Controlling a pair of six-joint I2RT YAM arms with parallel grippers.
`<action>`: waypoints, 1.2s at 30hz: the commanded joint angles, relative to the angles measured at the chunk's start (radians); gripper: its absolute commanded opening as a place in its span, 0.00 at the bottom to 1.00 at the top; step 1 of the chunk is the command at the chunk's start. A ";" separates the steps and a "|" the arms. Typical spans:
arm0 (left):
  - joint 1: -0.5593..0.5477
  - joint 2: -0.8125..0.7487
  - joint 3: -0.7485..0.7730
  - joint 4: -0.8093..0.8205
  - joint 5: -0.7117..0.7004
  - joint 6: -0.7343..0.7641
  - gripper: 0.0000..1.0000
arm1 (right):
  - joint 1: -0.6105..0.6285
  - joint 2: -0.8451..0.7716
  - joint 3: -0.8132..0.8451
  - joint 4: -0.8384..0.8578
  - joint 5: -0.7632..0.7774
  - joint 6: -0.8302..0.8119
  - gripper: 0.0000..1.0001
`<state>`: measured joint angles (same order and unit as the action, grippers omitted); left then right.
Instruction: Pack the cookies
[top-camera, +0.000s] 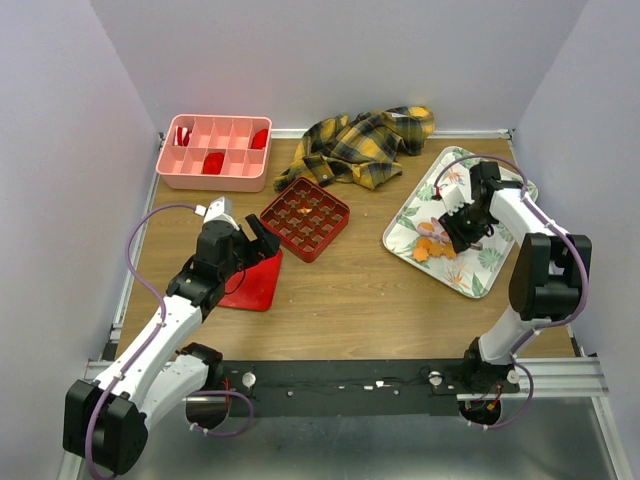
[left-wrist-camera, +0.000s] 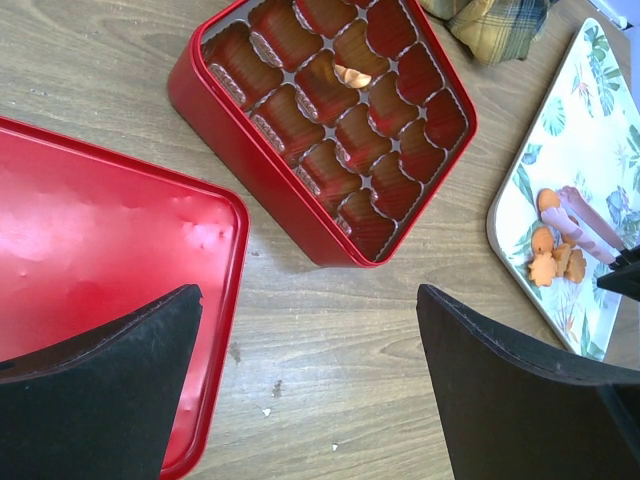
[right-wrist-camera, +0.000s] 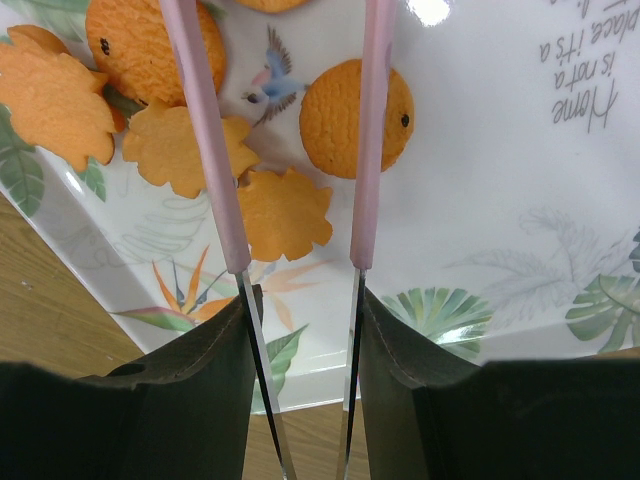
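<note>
- The wooden counter lies bare through its middle and along the near edge. This broad strip runs between the things on the left and those on the right.
- A floral tray sits askew by the right edge, with one corner reaching toward the far-right corner.
- A pink divided bin fills the far-left corner, close against the far edge.
- A plaid cloth is bunched along the far edge, between the bin and the tray.
- A red gridded box stands left of centre, turned diagonal. A narrow strip of bare wood separates it from the lid.
- The red lid lies flat nearer the left edge, with its rounded corner pointing at the box.
- The left gripper hangs over the lid's edge and the wood beside it. Its fingers are spread wide with nothing between them.
- The right gripper is low over the tray and pinches a pair of pink-armed tongs.
- The tongs' two arms stand apart. One arm crosses a round cookie, but whether it touches cannot be told.
- The cookies, orange and either round or leaf-shaped, cluster on the tray near its counter-centre rim.
- One cookie lies in a cell of the box.
</note>
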<state>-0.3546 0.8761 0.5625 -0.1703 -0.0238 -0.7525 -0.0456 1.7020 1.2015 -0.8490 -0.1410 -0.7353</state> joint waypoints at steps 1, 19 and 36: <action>0.006 0.009 0.004 0.031 0.024 0.010 0.99 | 0.006 -0.035 -0.016 0.025 0.037 -0.016 0.48; 0.009 -0.015 -0.006 0.014 0.015 0.010 0.99 | 0.035 -0.044 0.003 0.048 0.027 -0.012 0.39; 0.013 -0.019 -0.001 0.008 0.015 0.012 0.99 | 0.090 -0.131 0.056 0.047 -0.075 -0.019 0.28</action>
<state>-0.3515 0.8722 0.5621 -0.1600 -0.0147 -0.7521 -0.0067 1.6203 1.2091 -0.8085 -0.1497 -0.7387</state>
